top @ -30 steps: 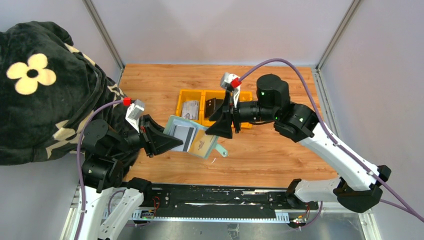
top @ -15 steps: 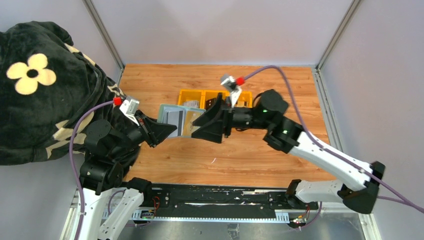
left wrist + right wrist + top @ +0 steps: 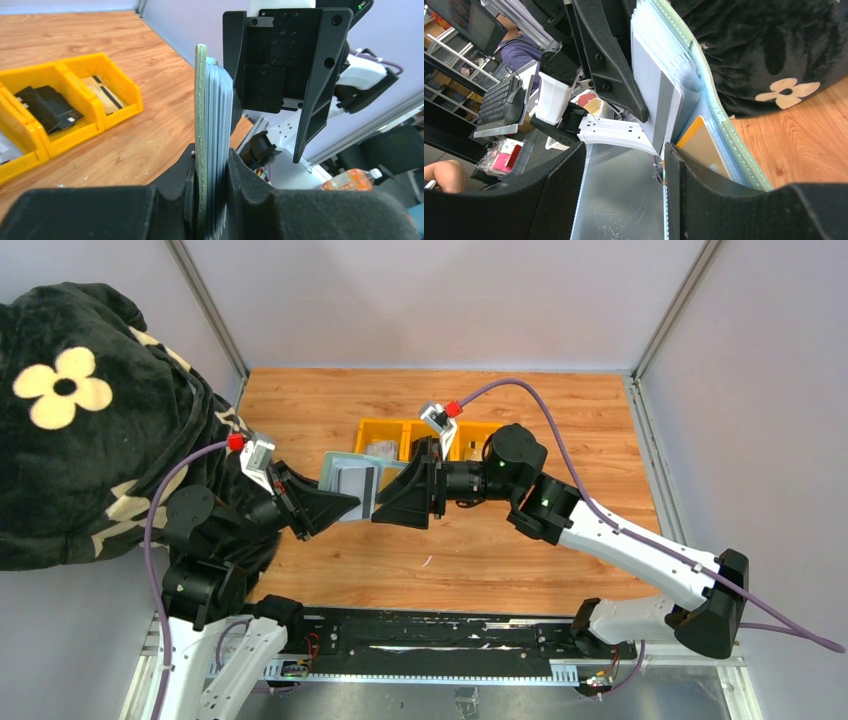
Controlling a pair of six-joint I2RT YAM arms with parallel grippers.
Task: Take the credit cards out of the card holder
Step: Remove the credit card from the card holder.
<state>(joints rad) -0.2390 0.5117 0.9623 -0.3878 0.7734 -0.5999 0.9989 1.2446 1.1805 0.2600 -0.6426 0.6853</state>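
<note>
- One card holder (image 3: 345, 472). It is held up off the worktop (image 3: 500, 540), between the two arms and just near of the yellow tray (image 3: 127, 100).
- Two arms. The left arm (image 3: 210, 520) reaches in from the left and the right arm (image 3: 600, 535) from the right, and their tips almost meet at the holder.
- The left jaws are clamped on one edge of the holder, which stands upright on edge between them.
- The right jaws are apart with a wide gap between them, just beside the holder's free edge. They grip nothing.
- Two cards show in the holder. A silver-grey card (image 3: 656, 95) with a darker stripe sits in an upper pocket. An orange-tan card (image 3: 698, 145) sticks out of a pocket beside it.
- The tray has three compartments side by side on the worktop. The middle one holds black cards (image 3: 47, 105), but I cannot tell how many. The end one holds a tan card (image 3: 102, 92). The third is cut off at the edge of the left wrist view.
- The holder has a sage-green outer skin with a stitched rim. Inside it is pale grey-blue, with clear pockets layered like thin leaves.
- Seen edge-on from the left wrist, the green cover sits on one side and the pale pockets are stacked against it.
- One black blanket (image 3: 90, 410) with cream flowers lies bunched at the left, partly over the worktop.
</note>
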